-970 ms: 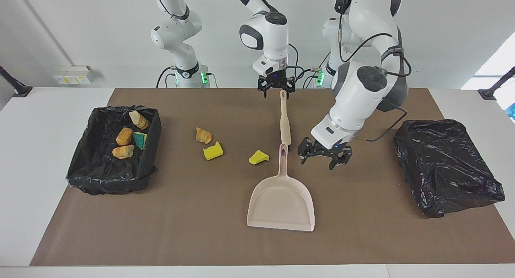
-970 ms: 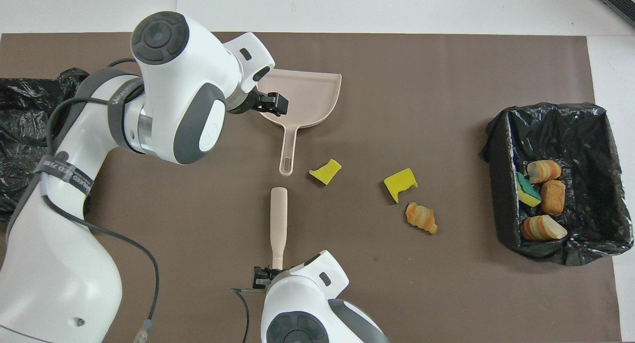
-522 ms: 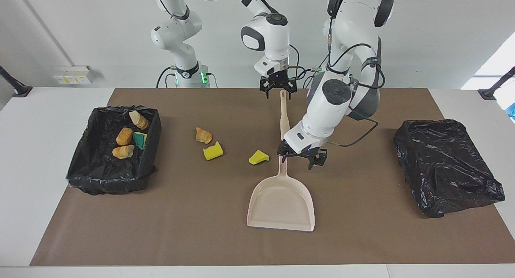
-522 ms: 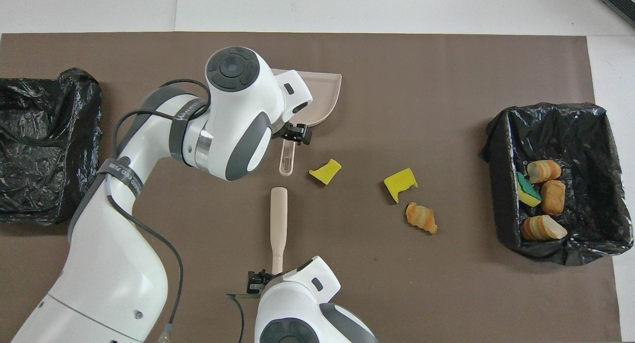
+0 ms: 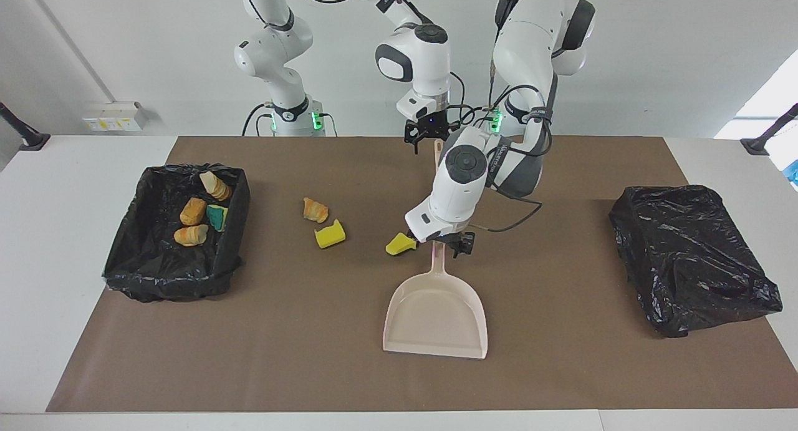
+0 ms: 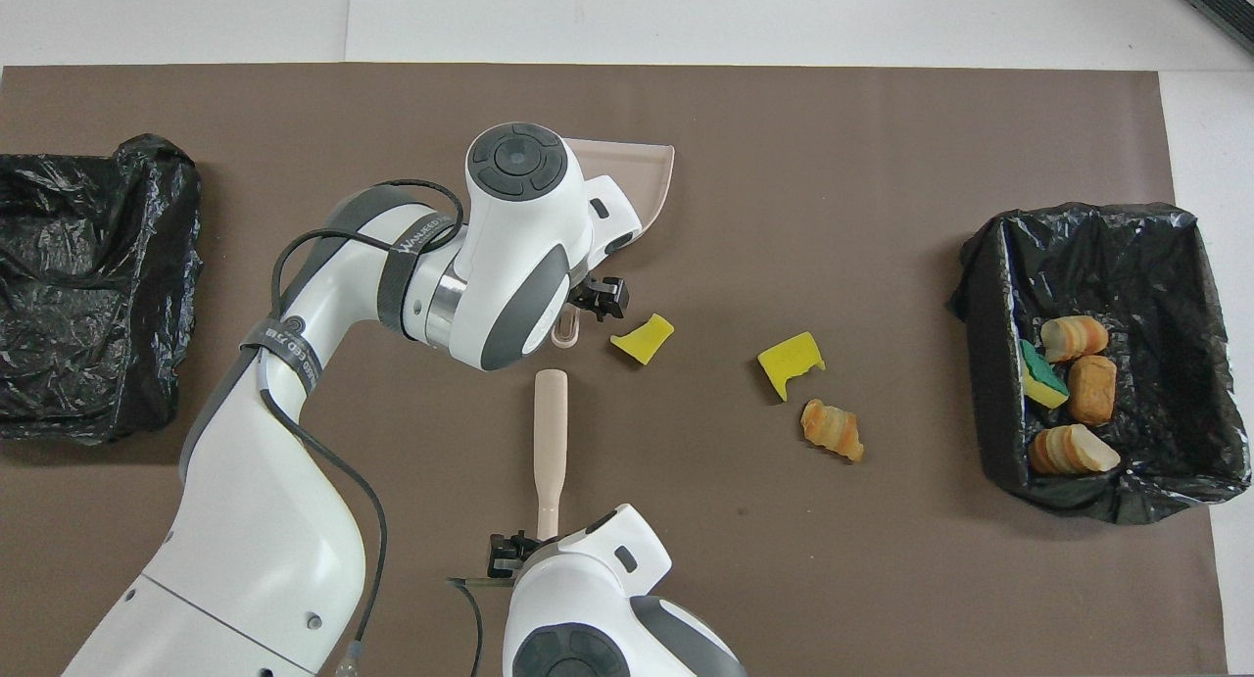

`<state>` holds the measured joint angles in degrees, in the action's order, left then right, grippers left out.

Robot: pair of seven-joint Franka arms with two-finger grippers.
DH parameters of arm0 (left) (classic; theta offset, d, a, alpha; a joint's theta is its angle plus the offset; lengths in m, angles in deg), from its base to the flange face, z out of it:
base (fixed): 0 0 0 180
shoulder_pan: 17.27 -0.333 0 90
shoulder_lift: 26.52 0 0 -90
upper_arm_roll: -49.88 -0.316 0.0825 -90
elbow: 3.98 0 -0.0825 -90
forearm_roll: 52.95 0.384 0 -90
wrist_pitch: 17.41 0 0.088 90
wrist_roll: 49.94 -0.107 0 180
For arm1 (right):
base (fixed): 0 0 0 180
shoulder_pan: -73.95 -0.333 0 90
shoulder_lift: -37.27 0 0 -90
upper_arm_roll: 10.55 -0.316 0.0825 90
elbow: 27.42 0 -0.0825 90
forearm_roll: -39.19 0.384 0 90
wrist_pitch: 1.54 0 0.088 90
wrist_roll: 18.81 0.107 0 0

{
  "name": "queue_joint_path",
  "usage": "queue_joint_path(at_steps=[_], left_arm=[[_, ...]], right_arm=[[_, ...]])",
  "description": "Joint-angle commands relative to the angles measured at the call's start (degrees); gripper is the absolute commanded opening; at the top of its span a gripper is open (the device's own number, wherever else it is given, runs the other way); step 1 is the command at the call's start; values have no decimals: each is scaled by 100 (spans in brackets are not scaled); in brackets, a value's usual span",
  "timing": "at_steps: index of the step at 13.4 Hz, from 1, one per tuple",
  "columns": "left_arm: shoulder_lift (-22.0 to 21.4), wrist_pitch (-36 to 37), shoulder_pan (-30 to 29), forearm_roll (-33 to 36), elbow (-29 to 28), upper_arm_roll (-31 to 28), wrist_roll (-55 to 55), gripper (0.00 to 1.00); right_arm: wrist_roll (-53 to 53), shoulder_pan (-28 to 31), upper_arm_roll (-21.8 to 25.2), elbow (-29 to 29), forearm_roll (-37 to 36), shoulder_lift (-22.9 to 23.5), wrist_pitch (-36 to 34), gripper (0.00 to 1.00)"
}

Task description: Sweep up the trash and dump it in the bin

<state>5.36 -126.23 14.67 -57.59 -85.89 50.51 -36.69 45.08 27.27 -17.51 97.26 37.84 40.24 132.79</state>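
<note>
The left end effector (image 5: pixel 450 244) sits low over the handle of the dustpan (image 5: pixel 436 315), near the handle's tip; its fingers are spread, not pressed onto the handle. The pan lies flat on the tabletop (image 5: pixel 561 356) with its mouth pointing away from the robots.

The right end effector (image 5: pixel 427 131) hangs over the end of the brush (image 6: pixel 550 432) that lies nearest the robots, the brush resting in line with the dustpan handle. Its fingers are spread too.

Three pieces of the trash lie loose on the tabletop: a yellow sponge chunk (image 5: pixel 400 244) just beside the dustpan handle, a second yellow chunk (image 5: pixel 330 234) and a tan bread-like piece (image 5: pixel 315 209) close together, toward the right arm's end. Four more pieces already lie in the bin (image 5: pixel 124 256), which is lined with black plastic, at that same end. A crumpled black bag (image 5: pixel 692 256) rests at the left arm's end.

The lumps look light and soft, likely to roll or skid from a brush stroke rather than resist it, so they suit pushing more than pinching. The dustpan looks like thin rigid plastic; the narrow handle seems the only sensible grip, held near its middle so the loaded pan does not droop.
</note>
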Motion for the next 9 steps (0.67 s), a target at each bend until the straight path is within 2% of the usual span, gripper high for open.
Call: queue_joint_path(at_steps=[1,4,5,6,8,9], left_arm=[[-121,177,75,86,-53,-37,204,100],[-112,55,110,78,-79,-37,336,99],[-112,45,110,78,-88,-37,363,98],[-112,37,110,78,-88,-37,363,94],[-86,-94,110,51,-167,-37,363,77],[-94,-95,110,51,-167,-37,372,56]], right_arm=[[176,-94,2,83,-50,228,425,100],[185,-130,10,83,-50,344,568,100],[185,-130,11,83,-120,353,576,97],[177,-130,11,83,-303,353,576,90],[185,-130,11,66,-410,422,603,83],[211,-139,2,66,-419,484,612,80]])
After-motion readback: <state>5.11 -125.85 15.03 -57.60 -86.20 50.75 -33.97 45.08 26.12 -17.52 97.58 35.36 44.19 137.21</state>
